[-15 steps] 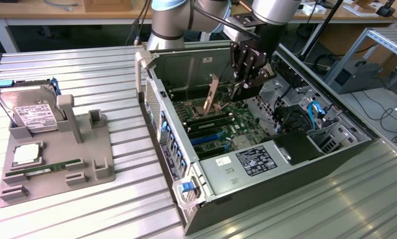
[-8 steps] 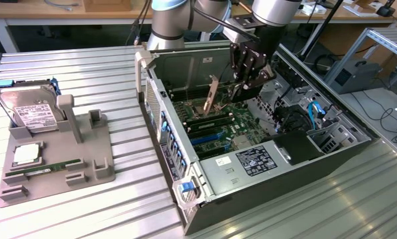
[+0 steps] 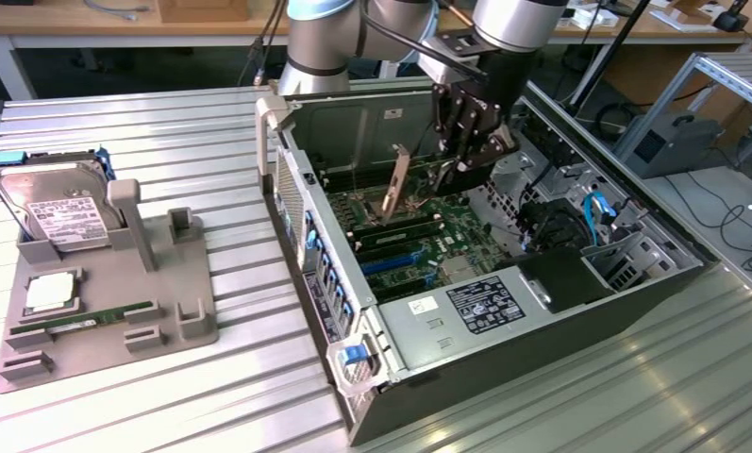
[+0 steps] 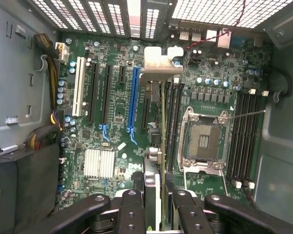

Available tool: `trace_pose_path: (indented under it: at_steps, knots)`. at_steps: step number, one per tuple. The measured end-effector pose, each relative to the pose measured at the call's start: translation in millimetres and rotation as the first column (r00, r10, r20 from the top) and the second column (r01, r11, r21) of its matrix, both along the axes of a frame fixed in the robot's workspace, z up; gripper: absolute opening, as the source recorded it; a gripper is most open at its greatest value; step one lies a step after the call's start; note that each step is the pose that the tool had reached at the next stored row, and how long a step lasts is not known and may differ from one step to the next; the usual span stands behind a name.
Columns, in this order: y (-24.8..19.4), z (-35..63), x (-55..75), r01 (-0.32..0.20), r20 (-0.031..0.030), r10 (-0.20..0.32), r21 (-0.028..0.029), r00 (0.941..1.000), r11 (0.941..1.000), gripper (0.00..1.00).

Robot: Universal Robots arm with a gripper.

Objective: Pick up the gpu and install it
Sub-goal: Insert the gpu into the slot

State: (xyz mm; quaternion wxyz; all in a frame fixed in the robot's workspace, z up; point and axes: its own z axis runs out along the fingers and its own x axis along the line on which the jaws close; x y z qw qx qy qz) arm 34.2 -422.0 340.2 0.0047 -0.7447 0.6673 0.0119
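The gpu [image 4: 162, 122] appears edge-on in the wrist view as a thin green card, with its silver end bracket [image 4: 158, 66] at the far end toward the case's back grille. My gripper [image 4: 158, 202] is shut on the card's near end, a black finger [image 4: 136, 204] on each side. The card hangs over the motherboard [image 4: 112, 126], between the blue slot [image 4: 133, 97] and the CPU socket [image 4: 202, 139]. In the exterior view my gripper [image 3: 461, 175] reaches down into the open computer case [image 3: 312, 217], with the gpu [image 3: 400, 179] standing upright beside it.
Black memory slots [image 4: 241, 136], a silver heatsink [image 4: 99, 163] and cable bundles [image 4: 51, 58] crowd the board. Case walls close in on all sides. Outside, a grey holder [image 3: 161, 311] carries a silver hard drive [image 3: 55, 212] and a green memory stick [image 3: 80, 323].
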Motion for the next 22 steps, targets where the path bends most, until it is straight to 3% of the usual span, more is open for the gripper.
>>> trace_pose_path:
  at_steps: [22]
  knots:
    - [-0.1, -8.5, -4.5, 0.000, 0.0000, 0.000, 0.0000, 1.0000, 1.0000, 0.27]
